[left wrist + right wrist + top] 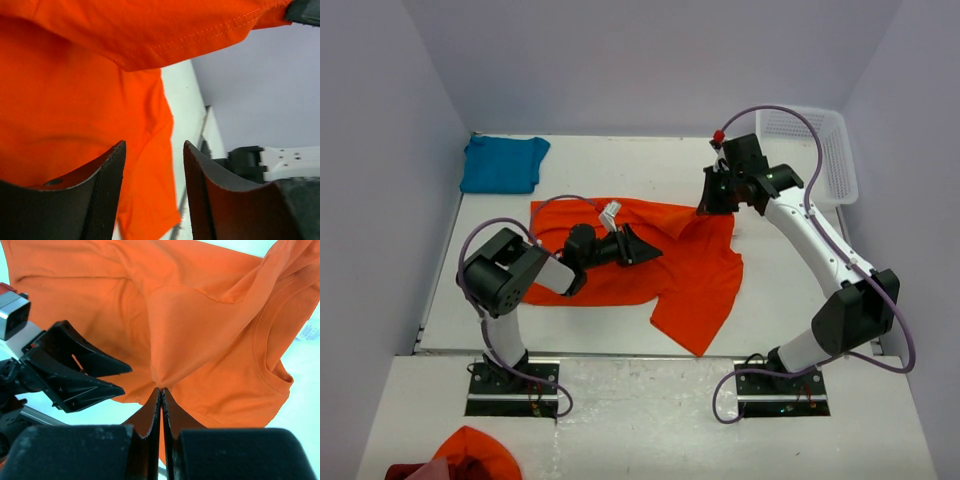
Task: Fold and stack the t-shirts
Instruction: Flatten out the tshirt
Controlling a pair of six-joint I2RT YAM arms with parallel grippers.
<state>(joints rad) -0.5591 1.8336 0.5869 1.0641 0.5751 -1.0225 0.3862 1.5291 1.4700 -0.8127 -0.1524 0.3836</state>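
Ideally the right pincer (161, 393), pinching the orange t-shirt (692, 272), brings its fold leftward slowly so the spread left pincer (154, 150) can grip the cloth.

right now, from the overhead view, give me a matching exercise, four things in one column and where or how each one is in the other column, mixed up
Things
1. teal-blue cotton t-shirt
2. white plastic mesh basket
3. left gripper
4. right gripper

Places or states
A. jaws shut on a pinch of the bright orange cotton t-shirt
B. far left corner of the white table
C. jaws apart, gripping nothing
D. far right corner of the table

Pairs: 1-B, 2-D, 3-C, 4-A
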